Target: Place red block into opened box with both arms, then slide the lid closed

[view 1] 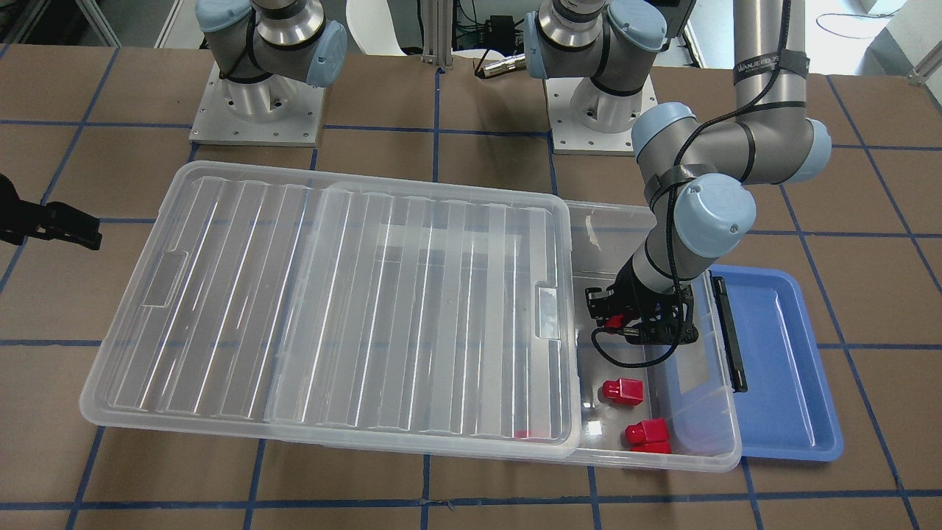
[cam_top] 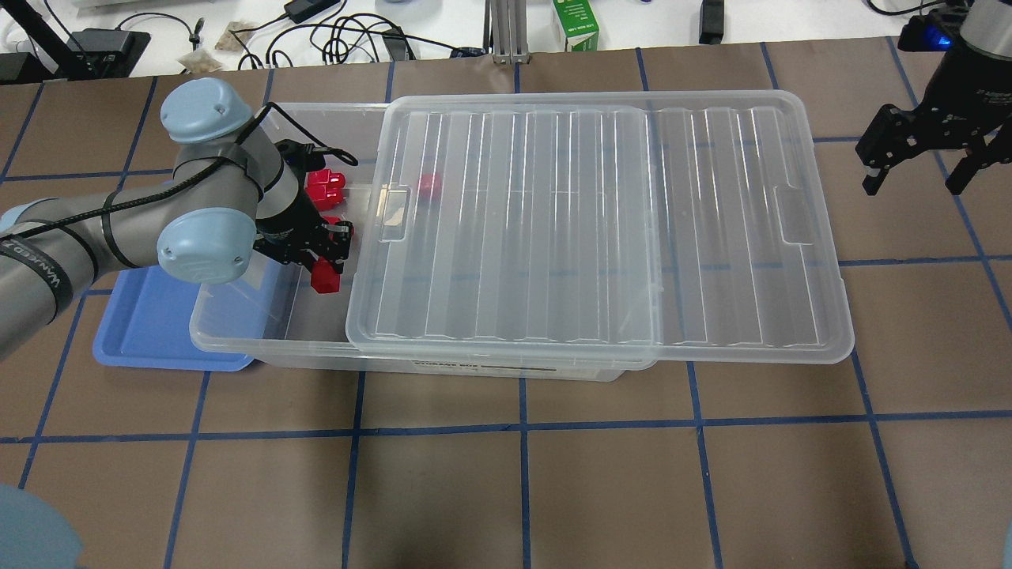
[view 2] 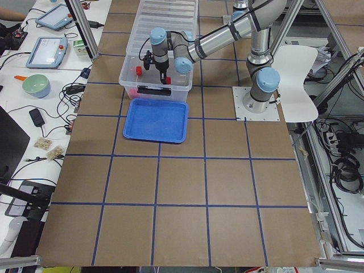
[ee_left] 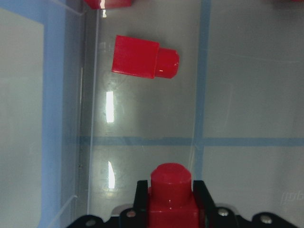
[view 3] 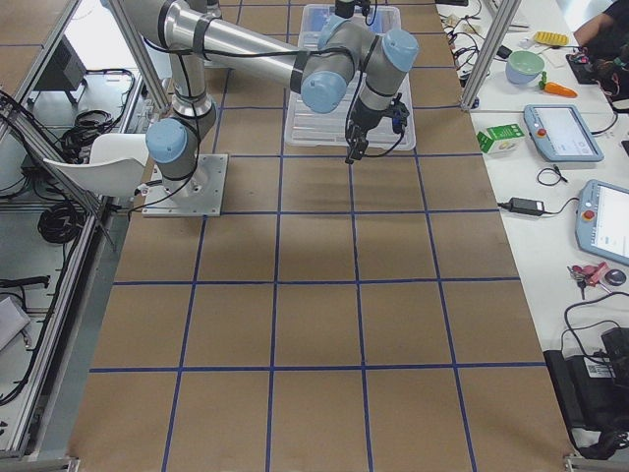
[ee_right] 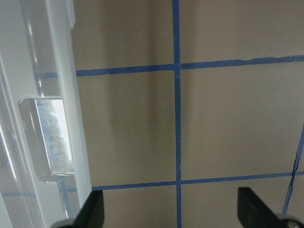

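The left hand (ee_left: 170, 199) clamps the small glossy red stepped plastic block (ee_left: 171, 183) over the open end of the shallow clear plastic box (view 1: 662, 460), so placing seems under way; next it should release and lift clear. Beyond the box's other end, past the overhanging ribbed clear plastic lid (view 1: 412, 309), the right hand (cam_top: 915, 182) hangs spread and empty.

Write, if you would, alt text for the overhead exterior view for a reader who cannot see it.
The left gripper holds a red block over the uncovered end of the clear box, where two more red blocks lie. The ribbed lid covers the rest; the right gripper hangs open past its far end.
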